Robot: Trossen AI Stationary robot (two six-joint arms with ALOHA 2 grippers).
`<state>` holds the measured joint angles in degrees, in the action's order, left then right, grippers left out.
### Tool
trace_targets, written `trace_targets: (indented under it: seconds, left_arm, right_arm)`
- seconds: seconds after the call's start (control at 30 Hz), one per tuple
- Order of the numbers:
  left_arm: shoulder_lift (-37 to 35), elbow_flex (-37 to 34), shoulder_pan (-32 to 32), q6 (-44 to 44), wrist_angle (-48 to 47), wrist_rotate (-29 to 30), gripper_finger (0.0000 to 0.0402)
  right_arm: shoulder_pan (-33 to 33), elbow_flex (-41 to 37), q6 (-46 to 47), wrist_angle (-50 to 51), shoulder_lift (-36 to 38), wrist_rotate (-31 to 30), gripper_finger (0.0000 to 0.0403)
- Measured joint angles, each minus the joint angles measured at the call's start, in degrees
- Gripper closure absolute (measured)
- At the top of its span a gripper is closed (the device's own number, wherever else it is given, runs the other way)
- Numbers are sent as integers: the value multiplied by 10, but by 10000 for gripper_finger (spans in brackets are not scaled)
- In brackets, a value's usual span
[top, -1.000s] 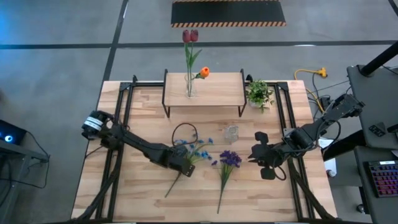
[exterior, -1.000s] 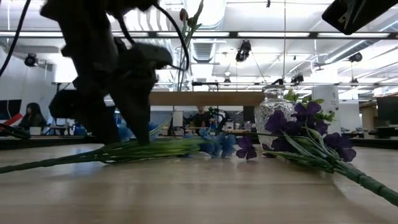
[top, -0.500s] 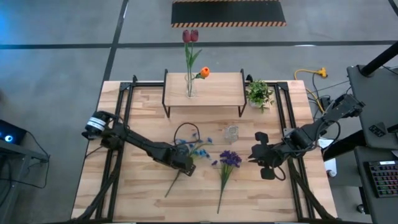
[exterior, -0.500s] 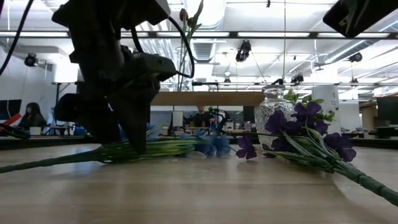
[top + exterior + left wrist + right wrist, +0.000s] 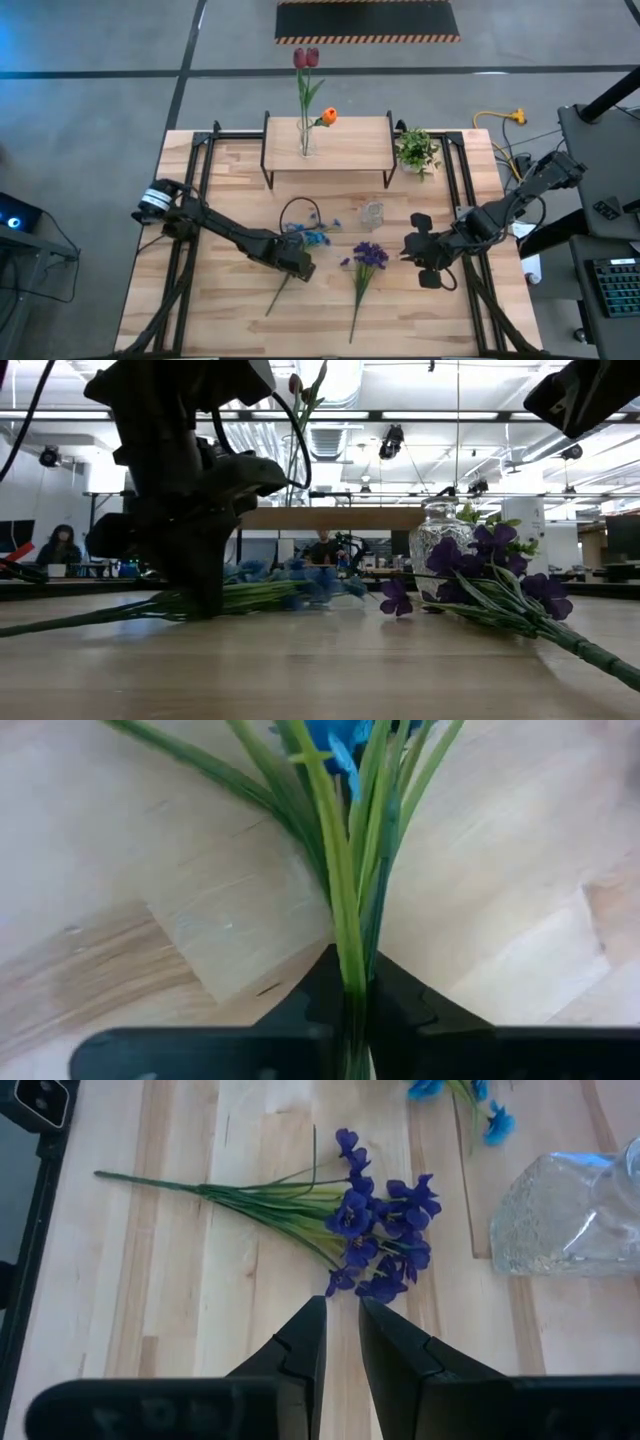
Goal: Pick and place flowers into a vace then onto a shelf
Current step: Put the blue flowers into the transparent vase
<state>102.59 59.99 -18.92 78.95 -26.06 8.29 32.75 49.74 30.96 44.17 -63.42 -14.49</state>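
Note:
A blue small-blossom spray (image 5: 315,238) lies on the table's middle, its stem running toward the near edge. My left gripper (image 5: 298,265) is shut on its stems, also seen in the low view (image 5: 205,610). A purple bunch (image 5: 368,256) lies flat to its right. Above the table, right of that bunch, hangs my right gripper (image 5: 342,1315), shut to a narrow slit with nothing in it. An empty glass vase (image 5: 372,213) stands behind the purple bunch. On the shelf (image 5: 350,140) a slim vase (image 5: 305,145) holds dark red tulips (image 5: 306,58) and an orange bud (image 5: 328,116). My left gripper pinches the spray's bundle of green stems (image 5: 350,955) between its two fingers, just below where the leaves fan out. The fingers come steeply from above, slanting in from the table's left, and lie across the stems. The stem's lower end (image 5: 70,622) rests on the table.
A small potted plant (image 5: 417,150) stands at the shelf's right end. Black rails (image 5: 200,170) run along both sides of the table. Bare wood lies near the front edge (image 5: 430,320). A person sits far off in the room (image 5: 58,548).
My left gripper has shut on the blue spray's stems without leaving its place. The leaves and stems have been drawn together between the fingers, and the blossom end has tipped up a little off the table. The stem's lower end has stayed where it was.

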Motion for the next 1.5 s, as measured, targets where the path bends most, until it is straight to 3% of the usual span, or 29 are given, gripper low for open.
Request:
trace_targets:
  seconds: [0.33,0.63,0.83,1.2,1.33,1.5]
  left_arm:
    - [-52,1,-5,-2,21,64,391]
    - [-126,4,-21,-120,95,191,391]
    - [-145,4,-26,-273,221,269,391]
    - [-112,4,-14,-639,539,294,391]
    - [-95,4,3,-702,625,294,391]
    - [-70,4,37,-709,698,292,391]
  right_arm:
    - [0,-4,2,1,0,2,346]
    - [0,-4,2,1,0,6,346]
    - [0,-4,6,1,0,6,346]
    - [0,-4,23,1,0,11,346]
    - [0,-4,30,5,0,11,346]
    - [0,-12,46,8,0,14,346]
